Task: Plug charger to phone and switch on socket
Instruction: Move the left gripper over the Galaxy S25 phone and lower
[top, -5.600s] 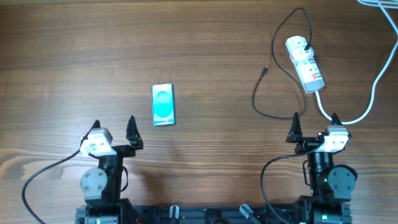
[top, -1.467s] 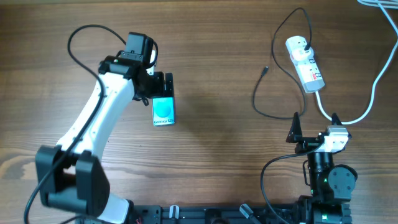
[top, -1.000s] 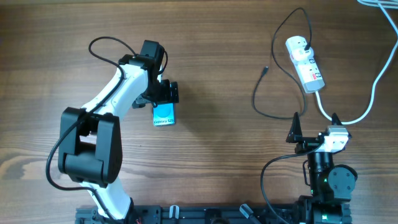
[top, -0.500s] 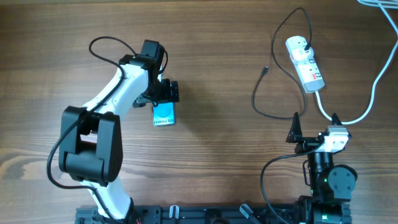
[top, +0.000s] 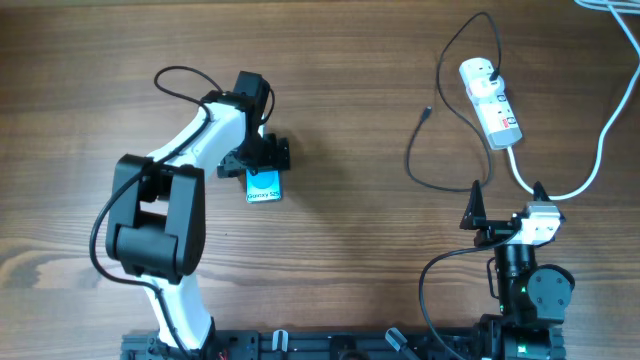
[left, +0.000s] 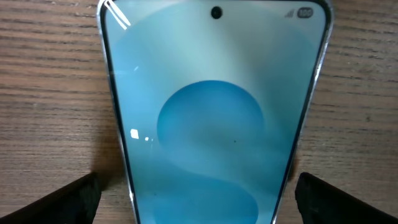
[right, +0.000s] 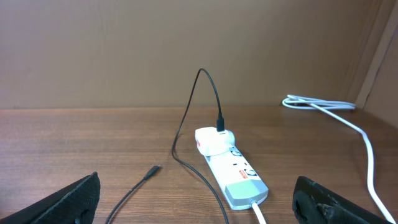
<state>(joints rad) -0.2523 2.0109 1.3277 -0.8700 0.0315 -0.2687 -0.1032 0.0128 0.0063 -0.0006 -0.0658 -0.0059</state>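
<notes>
The phone (top: 263, 188) lies flat on the wooden table, screen up. My left gripper (top: 263, 157) hangs over its upper half, open. In the left wrist view the phone (left: 214, 118) fills the frame between my two fingers (left: 199, 199), with a gap on each side. The charger is a thin black cable whose plug tip (top: 427, 113) lies loose on the table, far right of the phone. Its other end is at the white adapter (top: 478, 72) on the socket (top: 497, 112). My right gripper (top: 505, 200) is open and empty at its base, facing the socket (right: 239, 177) and plug tip (right: 153, 171).
A thick white cord (top: 600, 140) runs from the socket's near end to the back right corner; it also shows in the right wrist view (right: 367, 143). The black cable loops (top: 440, 165) between the socket and my right gripper.
My left arm has come up from its rest and reached over the phone. In the last half second it shifted slightly right and lower. The phone, cable and right arm have not moved.
</notes>
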